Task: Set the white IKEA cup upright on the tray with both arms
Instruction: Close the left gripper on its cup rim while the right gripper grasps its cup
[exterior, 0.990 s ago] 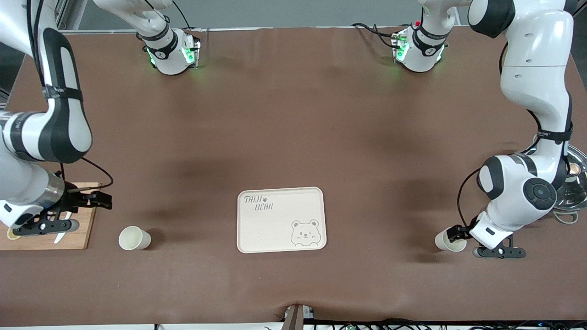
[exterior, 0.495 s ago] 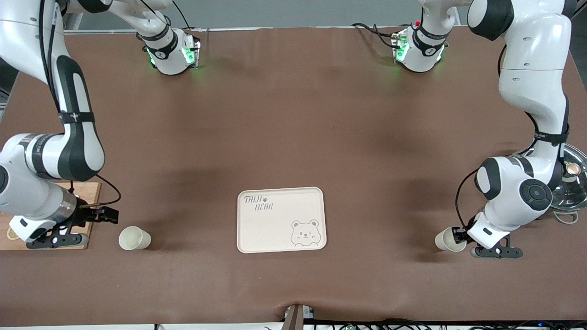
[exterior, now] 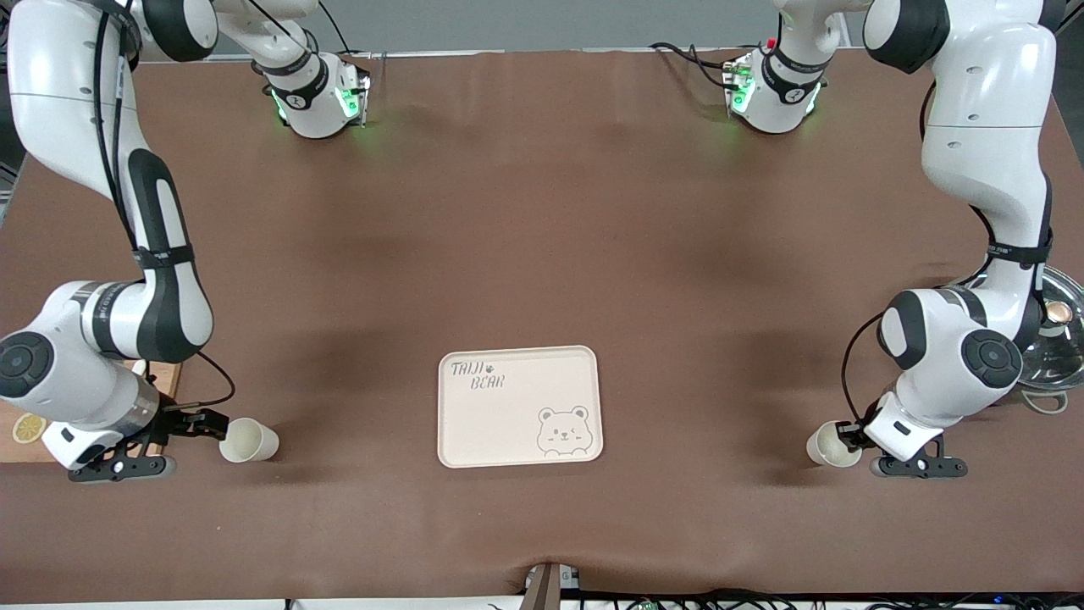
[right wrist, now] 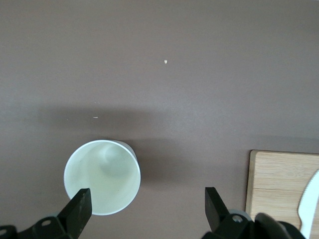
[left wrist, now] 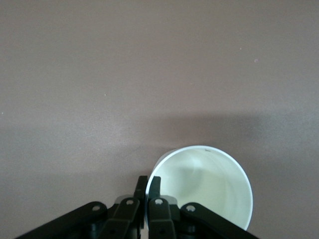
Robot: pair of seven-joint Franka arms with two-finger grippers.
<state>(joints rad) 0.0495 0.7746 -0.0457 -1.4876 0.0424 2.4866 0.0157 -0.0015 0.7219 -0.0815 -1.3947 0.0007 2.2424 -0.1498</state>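
The front view looks down from high up, facing both robot bases across the whole brown surface (exterior: 542, 254). Each wrist view sits close above the surface and looks straight down past its own gripper. The left wrist view shares one white cup (left wrist: 207, 186) (exterior: 828, 444) with the front view. The right wrist view shares another cup (right wrist: 102, 177) (exterior: 246, 440).

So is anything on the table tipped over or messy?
Nothing is spilled or broken. Both white cups stand upright on the table, not on the tray yet. The left gripper is shut on the rim of one cup; the open right gripper is beside the other cup.
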